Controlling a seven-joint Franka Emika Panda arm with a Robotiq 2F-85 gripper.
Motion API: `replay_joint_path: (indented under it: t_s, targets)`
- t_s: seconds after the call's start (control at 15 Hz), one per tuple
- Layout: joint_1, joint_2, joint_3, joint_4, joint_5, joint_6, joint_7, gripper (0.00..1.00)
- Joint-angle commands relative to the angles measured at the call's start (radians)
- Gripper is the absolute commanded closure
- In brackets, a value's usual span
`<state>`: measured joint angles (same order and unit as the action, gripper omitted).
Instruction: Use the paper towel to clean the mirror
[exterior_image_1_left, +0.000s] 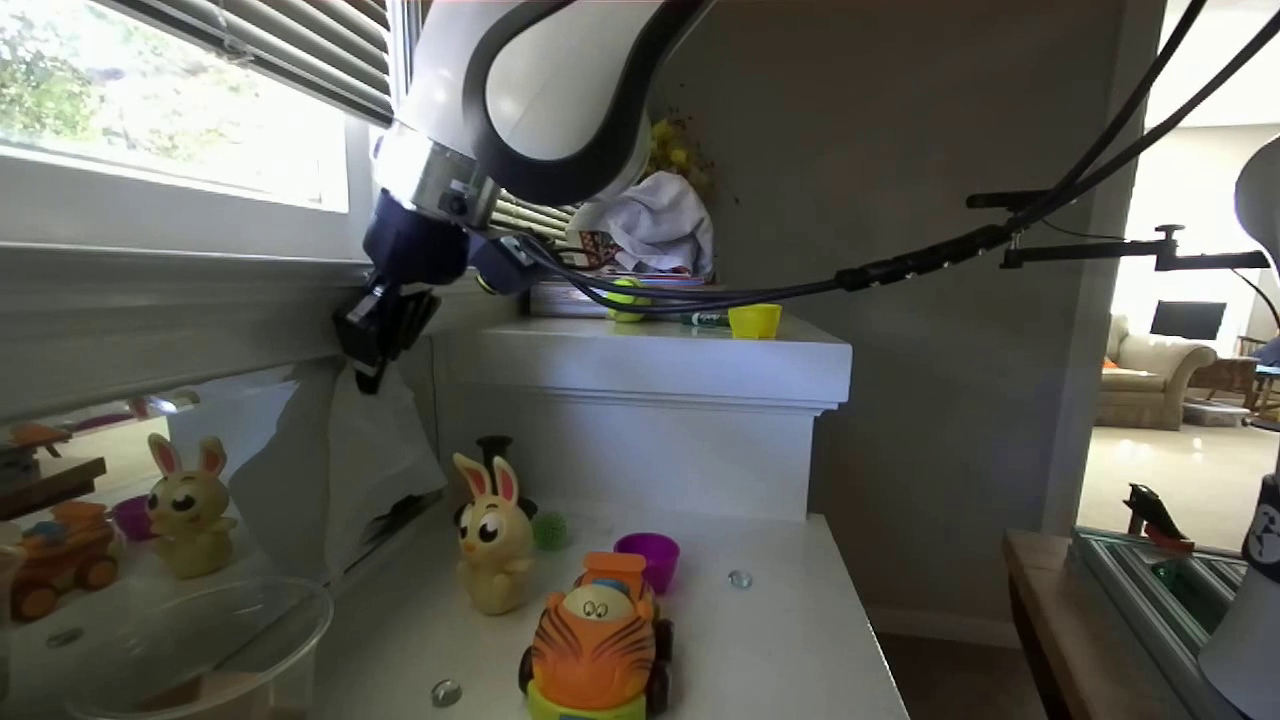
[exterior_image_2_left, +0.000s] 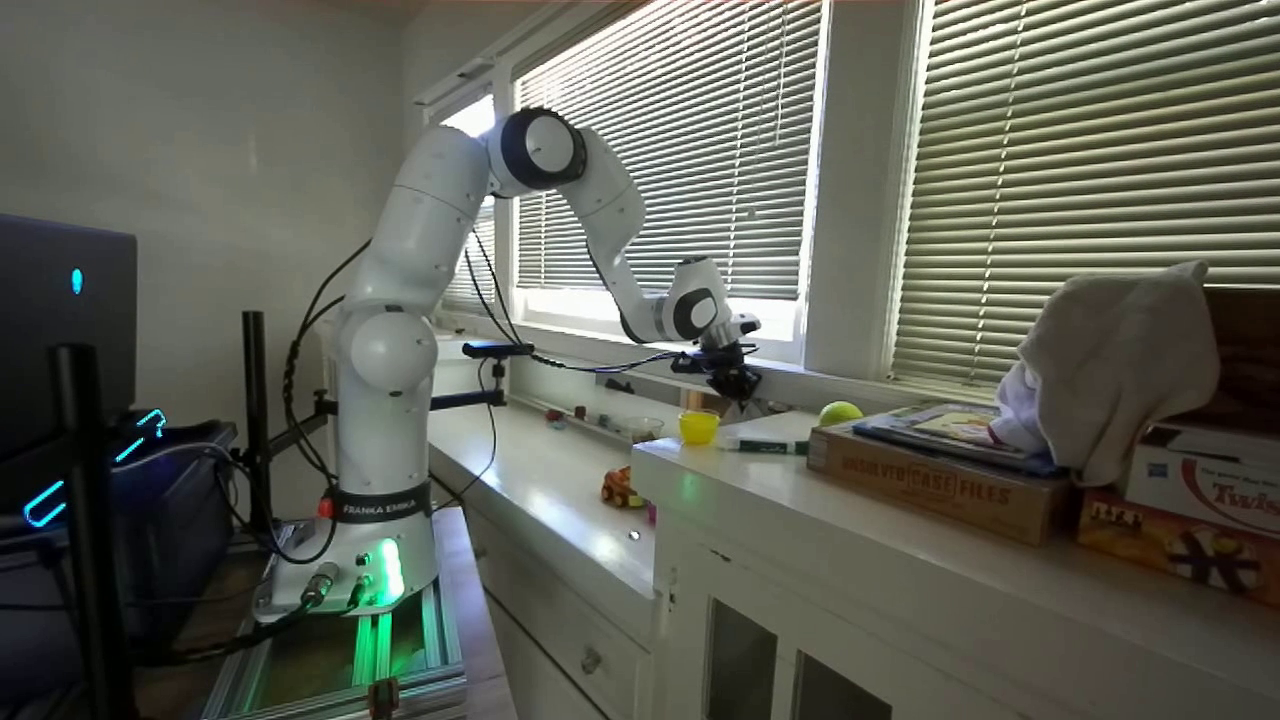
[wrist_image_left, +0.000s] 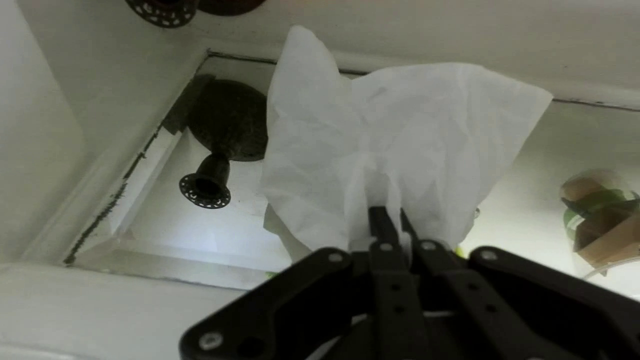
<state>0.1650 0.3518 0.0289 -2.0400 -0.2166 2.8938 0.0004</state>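
Observation:
The white paper towel (wrist_image_left: 410, 125) is pinched between the two black fingers of my gripper (wrist_image_left: 391, 215) in the wrist view. It spreads out flat and creased in front of the mirror (wrist_image_left: 200, 235). In an exterior view the towel (exterior_image_1_left: 375, 470) hangs below the gripper (exterior_image_1_left: 372, 370) along the mirror (exterior_image_1_left: 275, 480), close to the back corner. It hides part of the mirror; I cannot tell how much of it touches the glass. The gripper (exterior_image_2_left: 735, 385) also shows in an exterior view, beyond the raised counter.
A yellow bunny toy (exterior_image_1_left: 495, 550), an orange tiger car (exterior_image_1_left: 595, 650), a purple cup (exterior_image_1_left: 650, 560) and a clear container (exterior_image_1_left: 290, 650) stand near the mirror. A dark candlestick (exterior_image_1_left: 494, 450) is in the corner. The raised counter (exterior_image_1_left: 640, 360) holds a yellow cup (exterior_image_1_left: 755, 320) and boxes (exterior_image_2_left: 940, 480).

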Motion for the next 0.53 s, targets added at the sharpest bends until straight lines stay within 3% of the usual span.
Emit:
replay_joint_path:
  t_s: [0.0, 0.47]
  targets:
    - [0.011, 0.007, 0.017, 0.033, 0.023, -0.014, 0.012, 1.0]
    - [-0.024, -0.013, -0.019, 0.007, 0.016, -0.001, 0.011, 1.0]
